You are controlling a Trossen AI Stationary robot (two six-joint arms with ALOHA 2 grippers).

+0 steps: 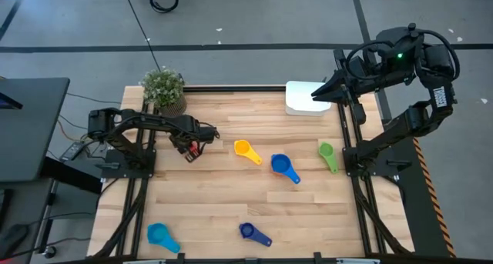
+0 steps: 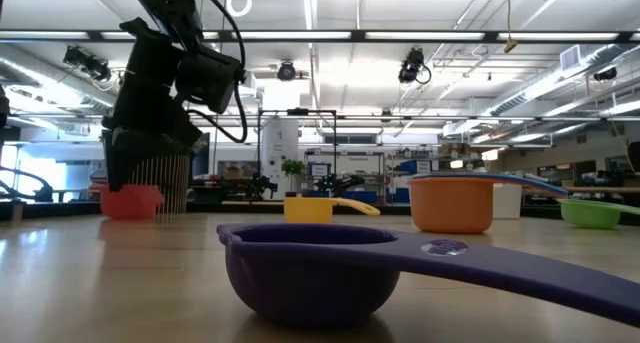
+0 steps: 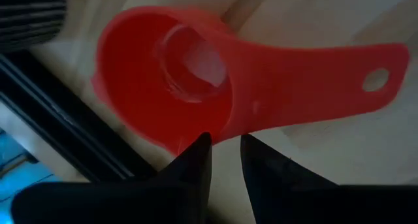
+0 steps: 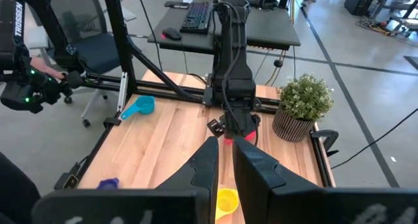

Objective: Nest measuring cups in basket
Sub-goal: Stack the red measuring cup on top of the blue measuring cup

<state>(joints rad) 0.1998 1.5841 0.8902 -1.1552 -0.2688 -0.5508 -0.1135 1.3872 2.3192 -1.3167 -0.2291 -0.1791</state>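
At the table's left, the small red plastic measuring cup (image 3: 170, 87) is found at the left gripper (image 1: 190, 149), whose narrowly parted fingers (image 3: 196, 162) meet the bowl's rim, the flat handle running sideways from them; whether it is gripped cannot be told. The white plastic basket (image 1: 302, 99) lies far right, under the right gripper (image 1: 317, 96), its fingers nearly closed on nothing seen.

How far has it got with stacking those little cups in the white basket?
Barely started. Only the blue cup looks nested yet, in an orange cup: the yellow cup, green cup, light blue cup and dark blue cup lie scattered on the table. The left gripper is at the red cup. The right gripper waits over the basket.
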